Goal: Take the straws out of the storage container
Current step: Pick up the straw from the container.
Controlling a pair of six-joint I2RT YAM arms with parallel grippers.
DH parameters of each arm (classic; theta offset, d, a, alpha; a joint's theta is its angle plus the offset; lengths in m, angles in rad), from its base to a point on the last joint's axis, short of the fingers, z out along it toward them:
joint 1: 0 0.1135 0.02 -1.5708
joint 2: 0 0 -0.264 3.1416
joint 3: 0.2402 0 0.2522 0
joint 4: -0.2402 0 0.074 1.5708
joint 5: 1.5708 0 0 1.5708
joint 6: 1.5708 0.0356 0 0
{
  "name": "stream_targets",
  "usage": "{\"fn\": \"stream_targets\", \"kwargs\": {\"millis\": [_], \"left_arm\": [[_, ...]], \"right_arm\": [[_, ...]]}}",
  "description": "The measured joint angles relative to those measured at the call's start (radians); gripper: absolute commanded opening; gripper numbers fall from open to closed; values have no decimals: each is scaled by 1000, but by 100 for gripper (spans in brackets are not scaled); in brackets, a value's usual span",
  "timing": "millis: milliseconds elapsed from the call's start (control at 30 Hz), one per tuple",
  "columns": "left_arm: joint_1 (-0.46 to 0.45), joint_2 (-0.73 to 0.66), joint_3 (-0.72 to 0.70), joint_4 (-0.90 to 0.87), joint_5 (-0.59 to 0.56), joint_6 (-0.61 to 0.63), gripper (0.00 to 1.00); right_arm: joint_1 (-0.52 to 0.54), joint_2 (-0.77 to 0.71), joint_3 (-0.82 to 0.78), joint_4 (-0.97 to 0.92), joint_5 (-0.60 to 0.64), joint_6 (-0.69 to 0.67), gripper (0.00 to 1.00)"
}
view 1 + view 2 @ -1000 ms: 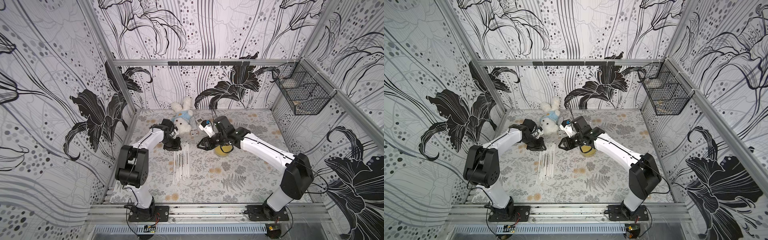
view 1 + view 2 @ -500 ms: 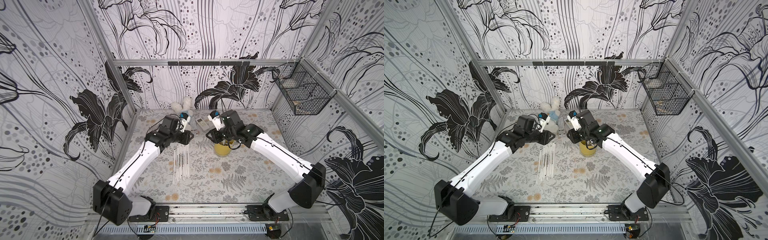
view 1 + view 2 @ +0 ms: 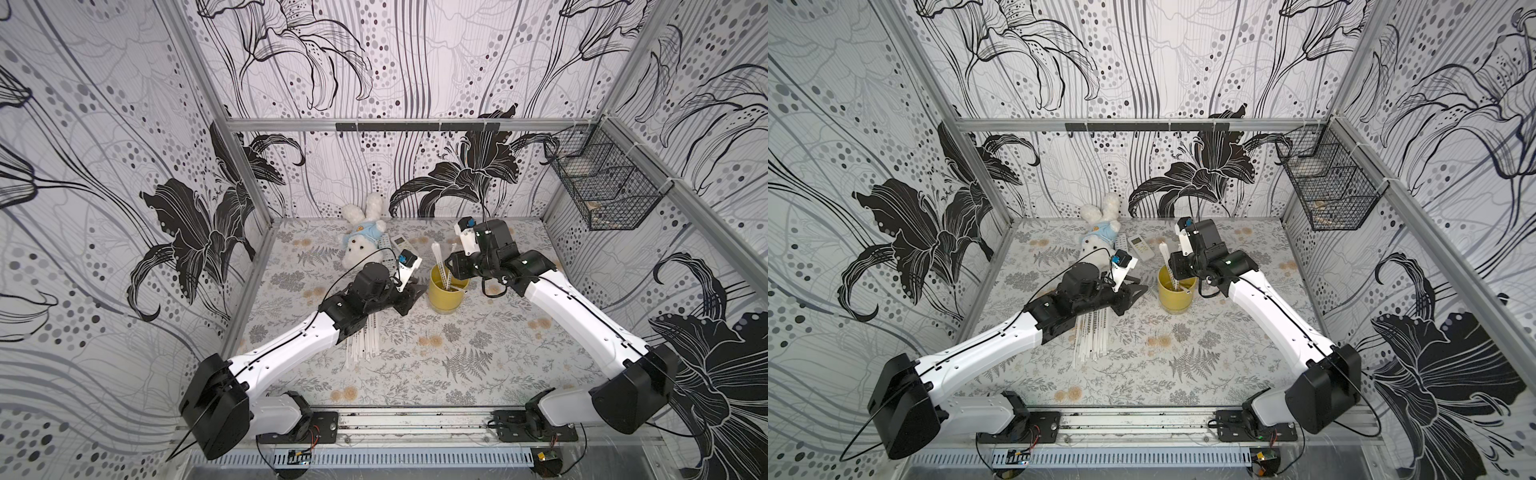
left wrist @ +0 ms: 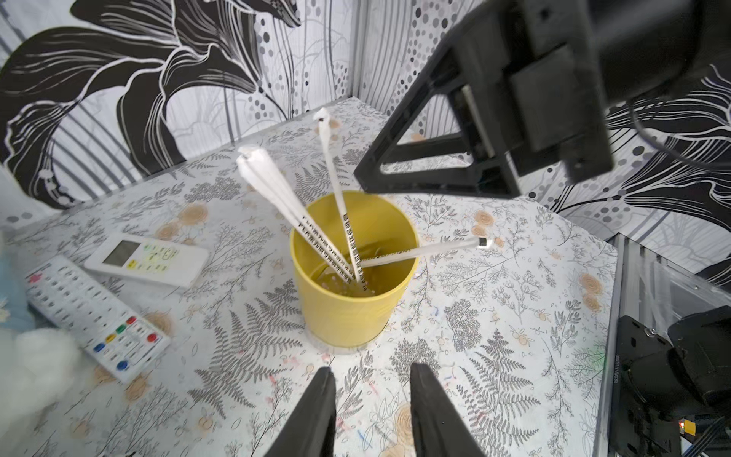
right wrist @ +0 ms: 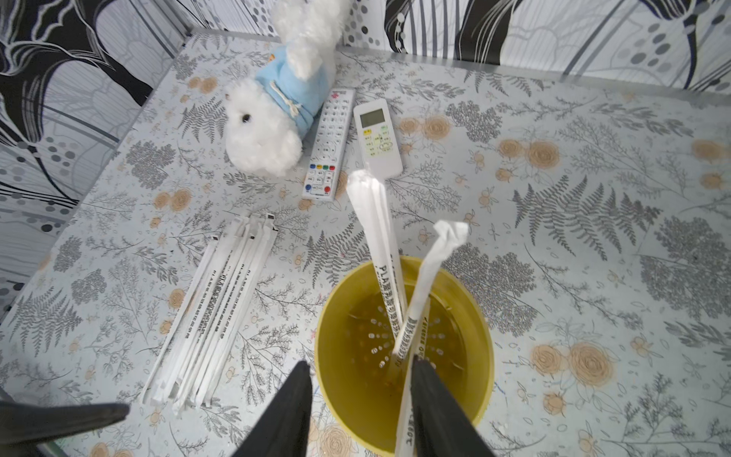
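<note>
A few straws (image 4: pixel 275 189) lean in the yellow storage container (image 4: pixel 348 312), which stands mid-counter (image 3: pixel 498 353). A flat pile (image 5: pixel 213 316) of more straws lies just left of it. The left claw (image 4: pixel 372 368) gapes empty just left of the cup; a second ago it sat at the pile's far end, by the plush rabbit (image 5: pixel 273 118). The right claw (image 5: pixel 360 360), also open, now hangs over the cup instead of left of it. Only the right wrist view shows holes in the cup's floor.

Yellow cup (image 4: pixel 345 316) — white, dark-printed straws (image 4: pixel 277 194)
</note>
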Motion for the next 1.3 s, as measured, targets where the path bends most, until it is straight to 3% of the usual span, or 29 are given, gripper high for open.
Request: {"fn": "stream_targets", "kwargs": {"millis": [267,433,600,1000,1300], "left_arm": [[-32,63,-26,218,42,63,42],[-32,86,-31,282,50,97,42],[-32,108,-31,304,52,118,42],[-32,139,-31,303,52,155,43],[-32,140,-31,303,56,160,43]], "right_arm": [[-39,18,-23,24,-12,8,45],[-51,70,-29,62,-32,11,38],[-55,119,-35,79,-43,17,35],[-63,158,-35,93,-50,15,9],[-63,138,-35,92,-50,6,0]]}}
